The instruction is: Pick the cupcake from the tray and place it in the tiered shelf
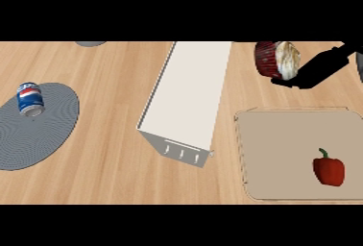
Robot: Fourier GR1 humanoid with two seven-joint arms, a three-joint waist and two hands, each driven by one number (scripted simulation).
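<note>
Right hand [318, 67] grasps the cupcake [278, 58], tipped sideways, just right of the tiered shelf [188, 91]; we see the tray [284, 144] below.

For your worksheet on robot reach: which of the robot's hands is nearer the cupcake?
Right. The right hand holds the cupcake, fingers curled round it, beyond the tray. The left hand is out of view.

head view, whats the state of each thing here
cupcake: off the tray, tilted on its side, held by the right hand next to the shelf's top
tiered shelf: standing on the counter, nothing on the top tier
tray: flat on the counter, holds only the red pepper
soda can: lying on its side on the grey mat
</note>
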